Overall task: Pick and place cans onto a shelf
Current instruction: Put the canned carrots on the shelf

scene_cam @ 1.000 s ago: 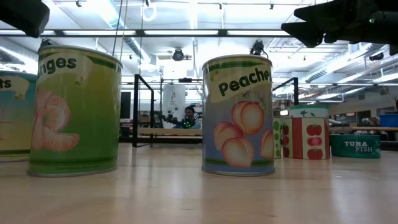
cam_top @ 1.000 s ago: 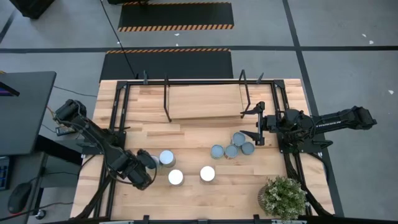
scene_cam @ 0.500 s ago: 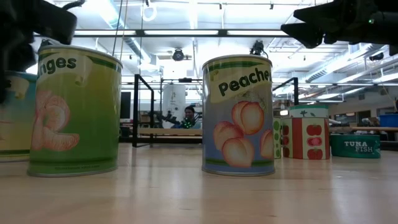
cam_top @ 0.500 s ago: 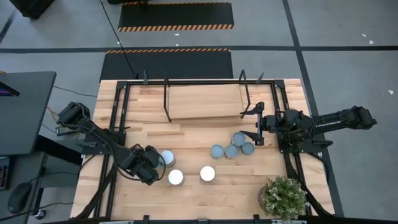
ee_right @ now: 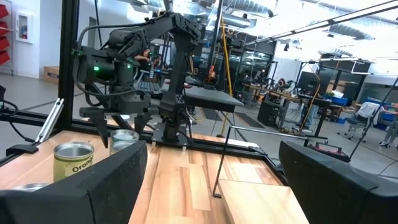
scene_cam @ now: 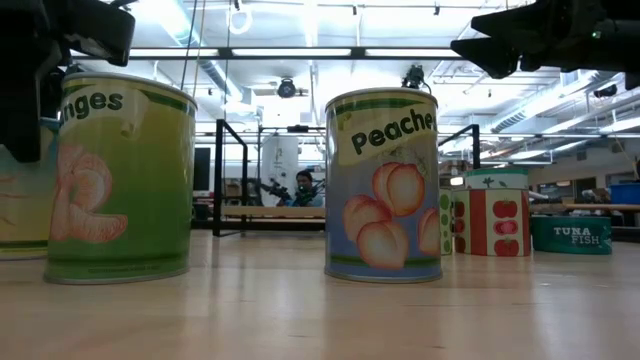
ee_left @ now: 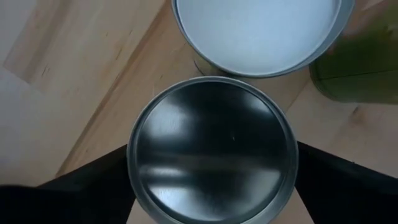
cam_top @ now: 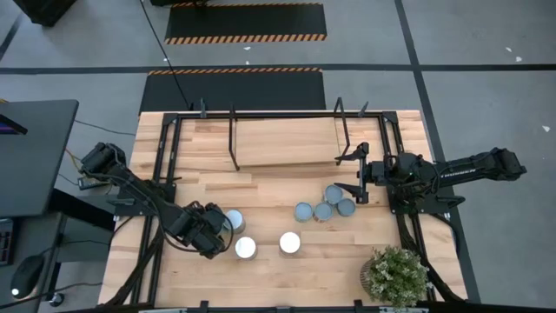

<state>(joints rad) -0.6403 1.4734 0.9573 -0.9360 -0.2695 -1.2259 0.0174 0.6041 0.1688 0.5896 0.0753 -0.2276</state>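
Note:
My left gripper [cam_top: 208, 230] is open and points down over a dull-topped can [ee_left: 211, 149] at the table's near left. Its fingers [ee_left: 93, 183] stand on either side of that can. A bright-topped can [cam_top: 233, 220] stands just beyond it. Two more bright cans [cam_top: 246, 248] [cam_top: 289, 243] stand to the right; in the low view they are the oranges can [scene_cam: 120, 180] and the peaches can [scene_cam: 385, 185]. Several dull cans [cam_top: 323, 205] cluster at centre right. The shelf [cam_top: 282, 143] stands at the far edge. My right gripper [cam_top: 356, 174] is open and empty beside the shelf's right rods. My left gripper comes at the dull-topped can from above, pointing down, with one finger at each side of its rim [ee_left: 130, 155]. I cannot tell whether the fingers touch it. The can stands upright on the table.
A green potted plant [cam_top: 395, 274] stands at the near right corner. Black frame rails [cam_top: 165, 174] run along the table's left and right sides. The shelf's upright rods [cam_top: 233, 139] rise at its corners. A person shows far behind the table [scene_cam: 305, 185].
My left gripper has gone toward the table's right and far side and come around the dull-topped can, so that its fingers now stand on either side of it. The cans have stayed in place.

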